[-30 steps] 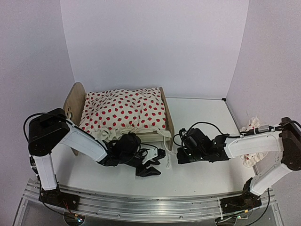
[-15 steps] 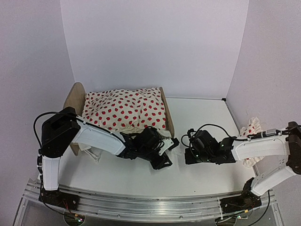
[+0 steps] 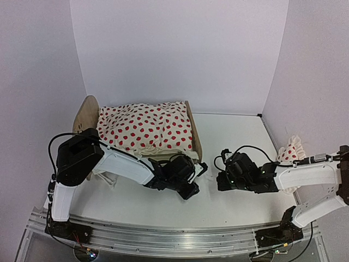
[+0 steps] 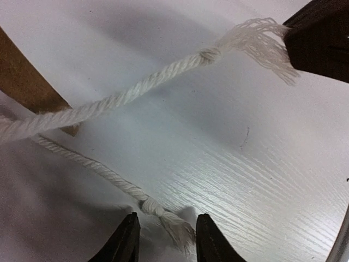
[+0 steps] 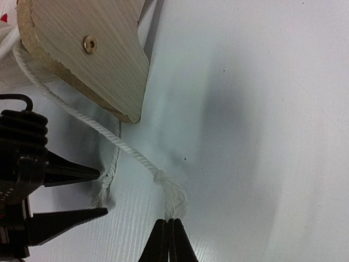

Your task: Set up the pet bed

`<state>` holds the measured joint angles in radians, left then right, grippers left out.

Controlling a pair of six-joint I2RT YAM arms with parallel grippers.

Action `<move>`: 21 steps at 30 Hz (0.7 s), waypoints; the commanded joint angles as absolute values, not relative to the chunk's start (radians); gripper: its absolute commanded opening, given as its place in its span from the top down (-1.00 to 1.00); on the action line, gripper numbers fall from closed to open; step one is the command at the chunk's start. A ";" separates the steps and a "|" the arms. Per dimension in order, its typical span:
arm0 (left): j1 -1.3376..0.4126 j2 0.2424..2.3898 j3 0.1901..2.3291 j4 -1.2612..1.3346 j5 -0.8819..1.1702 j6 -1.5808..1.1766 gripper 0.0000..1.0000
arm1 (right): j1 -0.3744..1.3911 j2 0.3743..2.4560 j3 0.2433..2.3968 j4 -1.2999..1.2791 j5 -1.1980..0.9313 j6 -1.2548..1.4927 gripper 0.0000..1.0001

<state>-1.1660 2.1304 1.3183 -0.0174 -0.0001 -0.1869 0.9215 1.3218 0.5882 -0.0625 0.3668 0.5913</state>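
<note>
Against a second ago: left gripper [image 3: 188, 185] further right, at the footboard corner of pet bed [image 3: 87, 115], narrower; right gripper [image 3: 222, 179] drawn back rightward. Footboard just beyond left gripper, near right. Left fingers [image 4: 130, 240] part-open, straddling slack cord [image 4: 150, 206]'s frayed end, unclamped. Right pinched shut on taut cord [image 5: 136, 157]'s tip. Mattress hidden under duvet [image 3: 144, 128].

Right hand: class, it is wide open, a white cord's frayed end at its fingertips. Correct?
No: the right hand is shut, not wide open. The right wrist view shows it closed tight, the white cord's frayed end at its tip.
</note>
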 commanded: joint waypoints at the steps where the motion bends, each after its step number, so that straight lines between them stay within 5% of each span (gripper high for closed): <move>1: -1.159 2.171 1.333 -0.100 -0.066 -0.215 0.70 | 0.920 1.272 0.566 -0.029 0.379 0.596 1.00; 3: -1.160 2.169 1.329 -0.131 -0.066 -0.228 0.99 | 0.920 1.263 0.559 -0.028 0.377 0.594 1.00; 21: -0.963 1.839 1.244 -0.230 0.411 -0.077 1.00 | 0.941 1.468 0.576 0.229 -0.152 0.493 1.00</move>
<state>-0.9633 1.9091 1.2457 -0.1892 0.2931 -0.0989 0.9227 1.4011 0.5317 0.1214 -0.0180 0.5062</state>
